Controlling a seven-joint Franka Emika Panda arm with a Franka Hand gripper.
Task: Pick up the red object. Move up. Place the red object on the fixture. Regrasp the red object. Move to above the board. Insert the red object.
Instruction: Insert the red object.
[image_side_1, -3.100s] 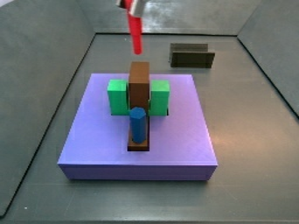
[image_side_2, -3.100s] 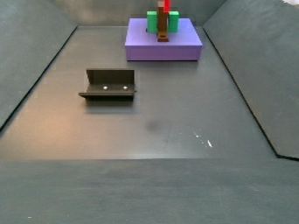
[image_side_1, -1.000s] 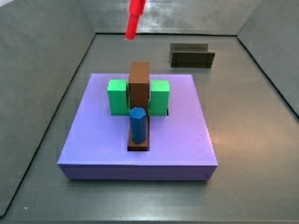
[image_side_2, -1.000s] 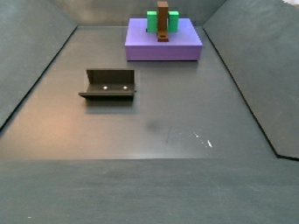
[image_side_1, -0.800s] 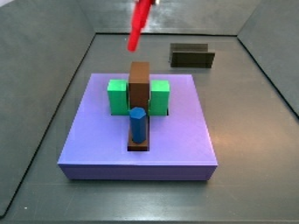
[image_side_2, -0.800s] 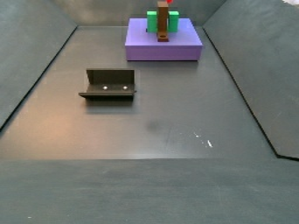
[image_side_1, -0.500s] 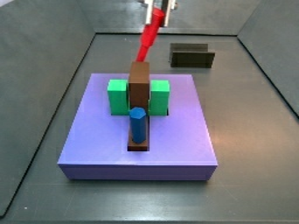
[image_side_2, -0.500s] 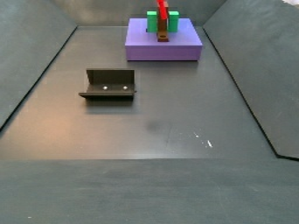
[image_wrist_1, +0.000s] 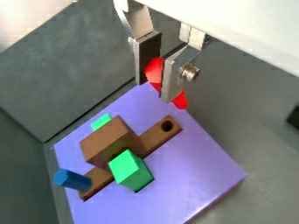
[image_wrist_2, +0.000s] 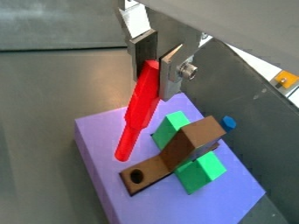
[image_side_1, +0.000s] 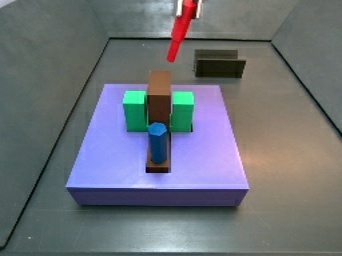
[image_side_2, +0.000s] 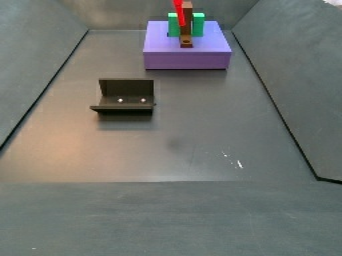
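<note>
The gripper (image_wrist_2: 156, 59) pinches the red object (image_wrist_2: 138, 113) by its top end; it hangs tilted above the board (image_wrist_2: 100, 164).

In a side view the gripper (image_side_1: 189, 3) is almost wholly cut off by the top edge, as is the red object's (image_side_1: 178, 35) upper end. In a wrist view the fingers (image_wrist_1: 173, 74) hide most of that stick, and the fixture (image_wrist_1: 295, 118) is cropped to a dark sliver.
</note>
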